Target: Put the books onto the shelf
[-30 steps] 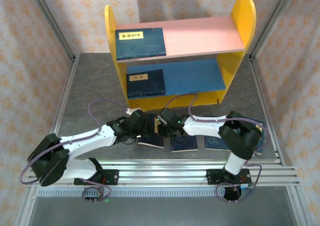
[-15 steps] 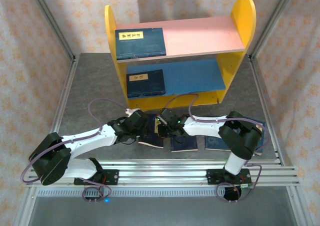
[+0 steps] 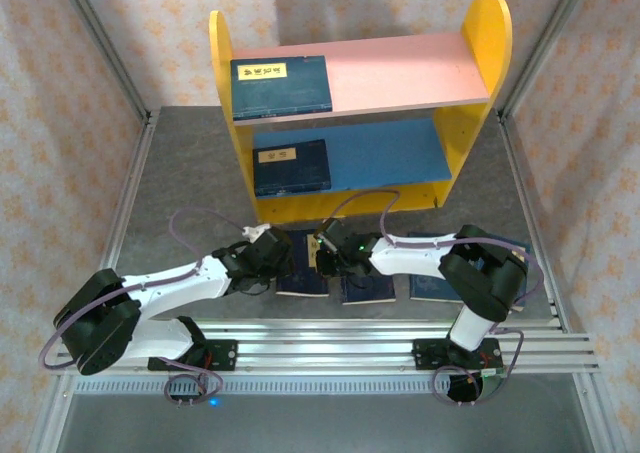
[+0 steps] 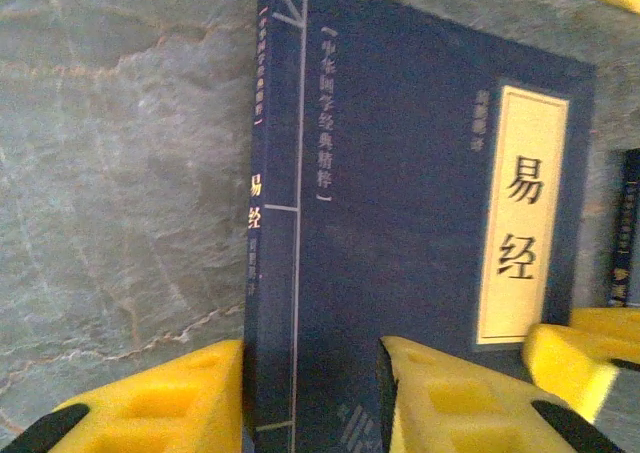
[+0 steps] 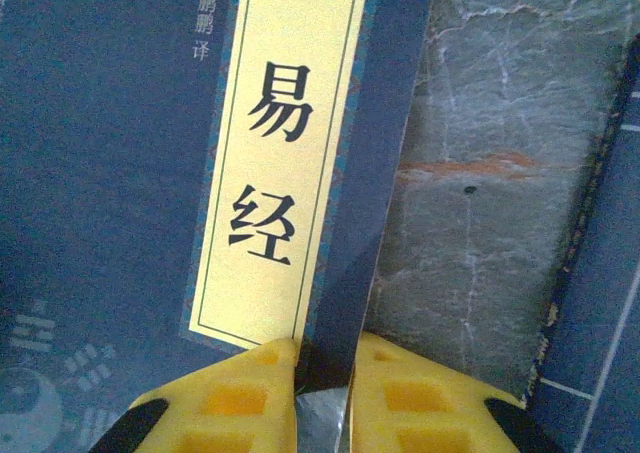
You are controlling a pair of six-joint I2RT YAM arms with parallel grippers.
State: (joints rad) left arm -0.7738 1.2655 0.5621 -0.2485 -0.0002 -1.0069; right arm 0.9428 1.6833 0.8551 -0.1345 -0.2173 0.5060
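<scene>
Navy Yi Jing book (image 5: 100,173) on the desk (image 4: 120,173) is clamped by its edge in the right end effector (image 5: 325,351), apparently for lifting; the left end effector (image 4: 310,351) is spread empty astride its spine.

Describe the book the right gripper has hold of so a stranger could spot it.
Find the yellow shelf at the back of the table. Of the four lying in a row before it, near the arms, it's the leftmost book. Unlike its neighbours, it has the right gripper shut on its right edge.
</scene>
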